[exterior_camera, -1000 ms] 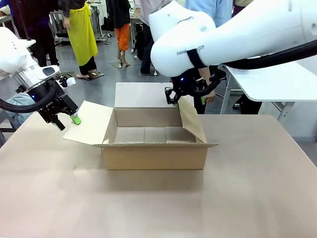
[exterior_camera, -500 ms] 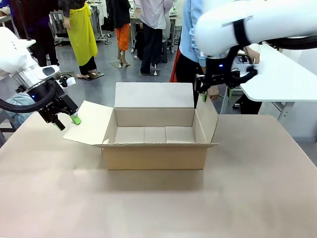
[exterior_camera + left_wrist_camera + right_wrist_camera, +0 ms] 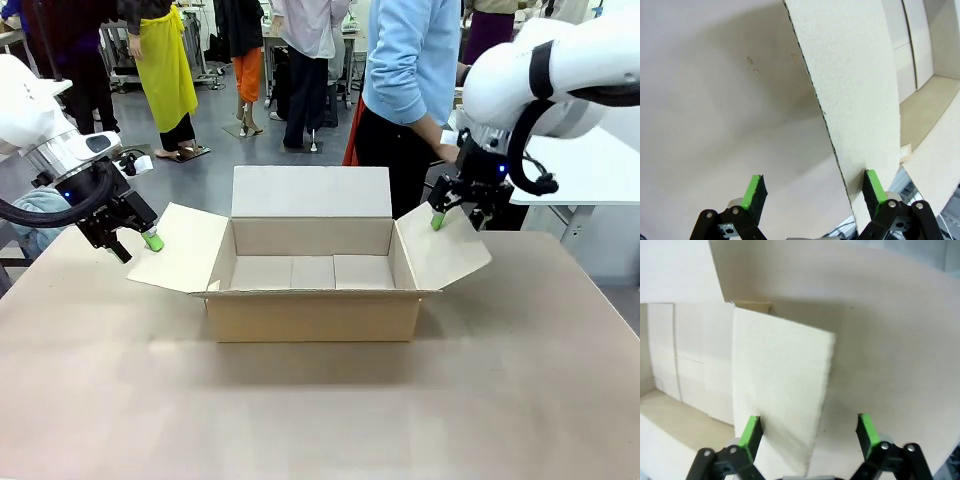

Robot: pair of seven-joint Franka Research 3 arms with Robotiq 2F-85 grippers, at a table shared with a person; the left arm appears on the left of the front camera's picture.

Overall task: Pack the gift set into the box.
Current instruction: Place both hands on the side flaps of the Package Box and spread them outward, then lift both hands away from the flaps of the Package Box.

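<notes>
Plainly, from the front we see the brown corrugated cardboard box (image 3: 312,300) sitting mid-way across the beige tabletop (image 3: 320,420), its inside bare. The gift set is not yet in it. The box's back flap (image 3: 310,192) stands upright, the left flap (image 3: 180,248) lies folded outward and low, and the right flap (image 3: 445,250) slants outward and upward. Our left jaws sit at the outer edge of the left flap, our right jaws at the far upper corner of the right flap. A person in a light blue top (image 3: 410,60) stands at the far side, just behind the right arm.

From the left wrist, the green pads (image 3: 756,192) stand spread wide. The left flap's corrugated edge runs down between them, close against one pad and well clear of the other, so the jaws straddle it without pinching.

From the right wrist, the pads (image 3: 751,432) are likewise spread, the right flap hanging between them with one pad at its face. Nothing is clamped.

We judge the step in hand to be opening the box and pressing its side flaps outward. Next, both flaps need holding apart, the right one lower, so the mouth is clear for the gift set.
</notes>
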